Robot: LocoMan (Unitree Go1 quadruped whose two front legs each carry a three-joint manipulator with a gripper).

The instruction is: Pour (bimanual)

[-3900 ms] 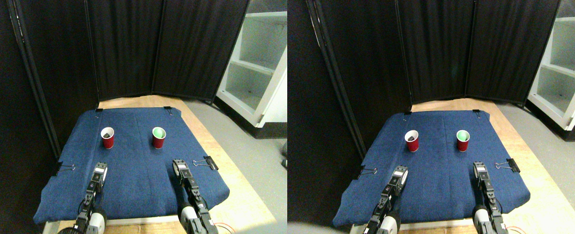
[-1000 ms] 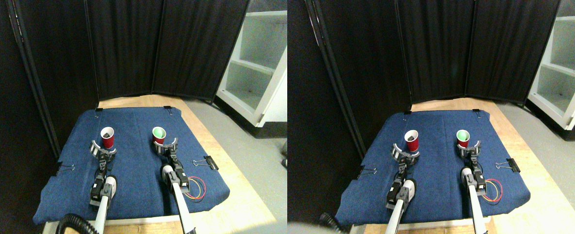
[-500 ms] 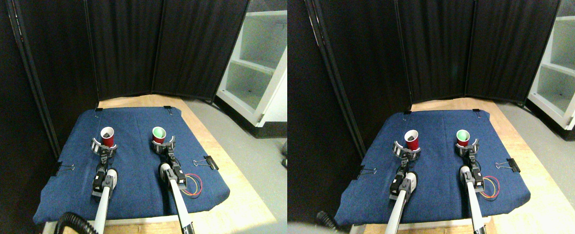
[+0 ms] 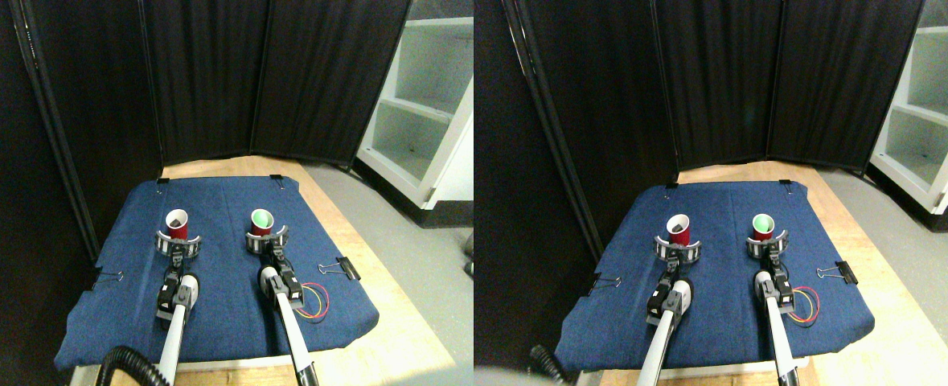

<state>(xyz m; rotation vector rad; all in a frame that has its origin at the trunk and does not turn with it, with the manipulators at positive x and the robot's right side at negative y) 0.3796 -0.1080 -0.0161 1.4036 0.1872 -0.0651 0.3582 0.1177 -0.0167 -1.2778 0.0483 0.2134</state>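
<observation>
Left gripper [image 4: 178,243] cradles left cup [image 4: 177,224]; right gripper [image 4: 268,239] cradles right cup [image 4: 261,223].

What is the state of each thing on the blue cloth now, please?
left cup: upright on the cloth, dark bits inside.
right cup: upright, green inside.
left hand: open, curved jaws around the left cup's base.
right hand: open, jaws around the right cup's base.
blue cloth: spread flat, clipped at the edges.
</observation>
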